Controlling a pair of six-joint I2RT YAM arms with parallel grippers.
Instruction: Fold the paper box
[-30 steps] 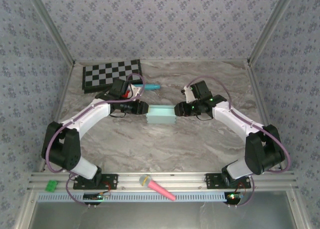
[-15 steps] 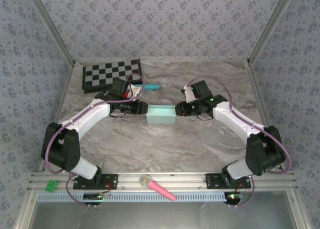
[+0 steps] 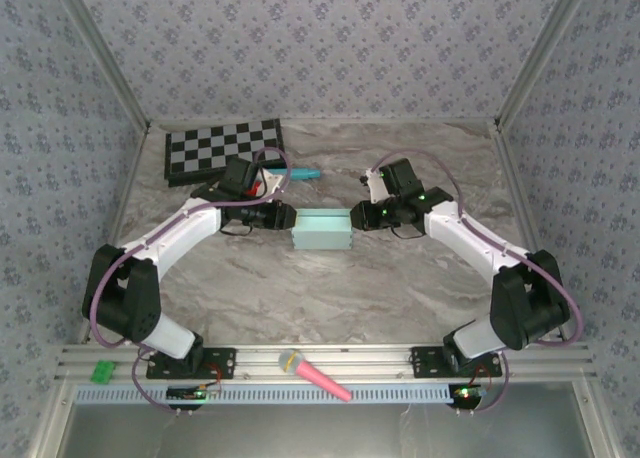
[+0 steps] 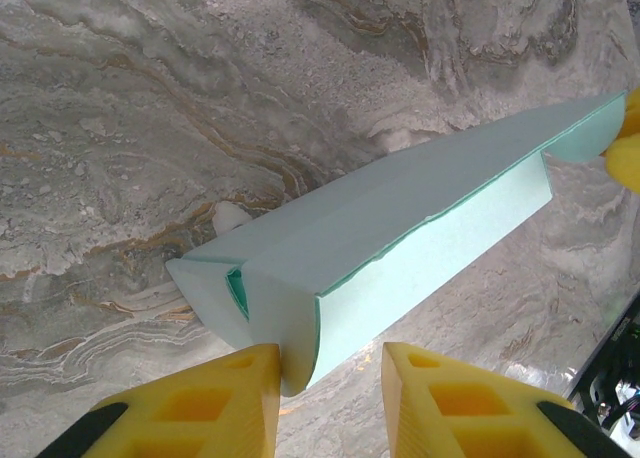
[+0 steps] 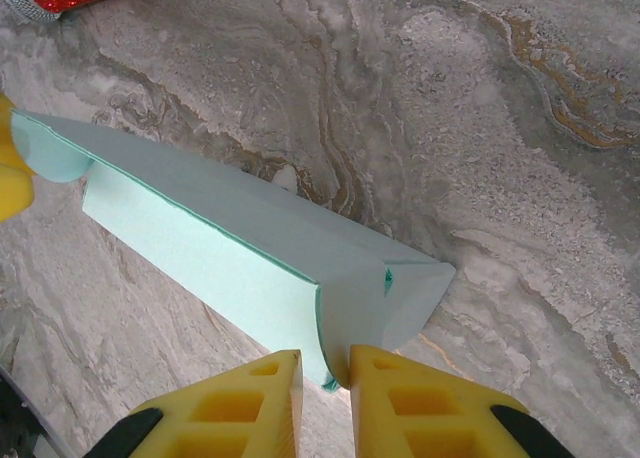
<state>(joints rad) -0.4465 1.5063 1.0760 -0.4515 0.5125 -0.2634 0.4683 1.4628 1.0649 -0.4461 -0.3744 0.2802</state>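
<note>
- Finds the paper box mid-table on the marble top, already folded into a long closed shape, lying left to right, nearer than the checkerboard
- Brackets it end to end: left gripper at the left end, right gripper at the right end, probably so that neither push slides it away
- Shows in the left wrist view the box's end corner between the yellow fingers, touching one, with a gap to the other: narrow, not clamped
- Shows in the right wrist view its fingers closer together, the box's corner in the slit; cannot tell whether pinched
- Suggests creasing or tucking the end flaps as the step in hand
- Calls for light pressure, since thin card probably buckles easily
</note>
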